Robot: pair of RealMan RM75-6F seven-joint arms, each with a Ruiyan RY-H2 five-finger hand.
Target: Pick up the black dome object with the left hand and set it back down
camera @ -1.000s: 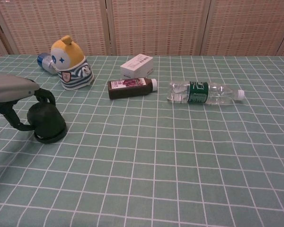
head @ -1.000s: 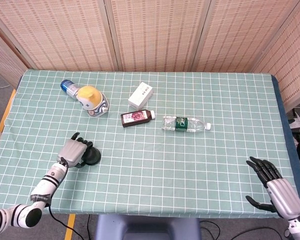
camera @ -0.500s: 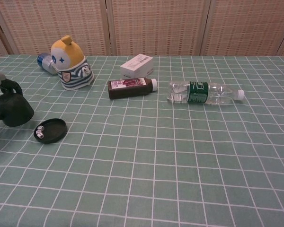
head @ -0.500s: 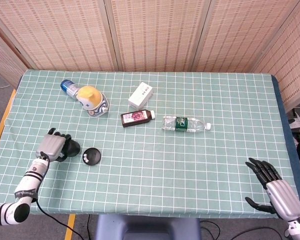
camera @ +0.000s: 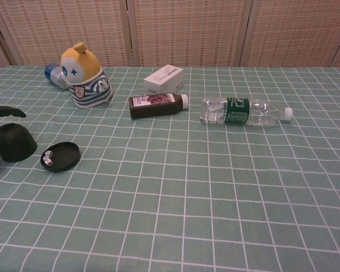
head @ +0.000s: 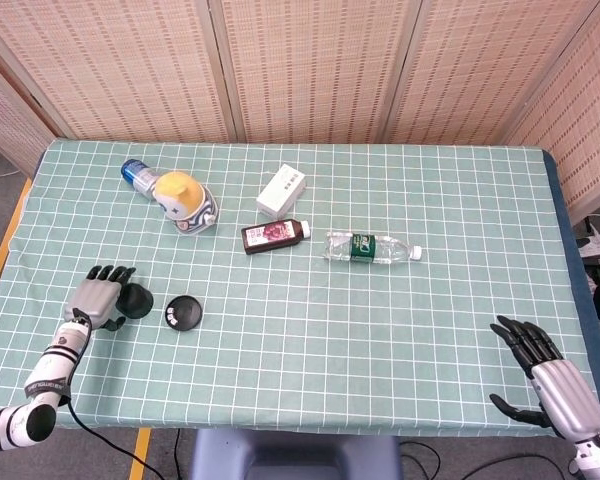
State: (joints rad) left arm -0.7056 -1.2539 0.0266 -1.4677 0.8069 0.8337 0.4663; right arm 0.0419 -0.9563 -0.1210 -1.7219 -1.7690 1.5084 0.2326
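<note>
Surface: a table [head: 400,330] under a green cloth with a white grid, and it fills much of both views.
Room: woven reed screen panels [head: 310,70] stand right behind the far edge; grey floor shows at the left in the head view.
Left hand: the left hand [head: 98,298] is low at the near-left of the cloth, fingers spread and released, nothing in them.
Black dome object: the black dome object [camera: 13,142] sits on the cloth just off those fingertips, on their inner side; whether a fingertip touches it, I cannot tell.
Black disc: a flat black disc [camera: 60,156] lies just beyond the dome, further from the fingers, with small white dice on top.
Right hand: the right hand [head: 550,375] is raised over the near-right corner, fingers apart and holding nothing.
Far from both hands: a yellow-headed toy figure [camera: 85,76], a white box [camera: 164,79], a dark bottle [camera: 156,105] and a clear water bottle [camera: 243,110] lying on their sides.
Head view only: both hands whole, plus the right one altogether.
Chest view only: the toy's striped body, and just a dark fingertip at the left edge.
</note>
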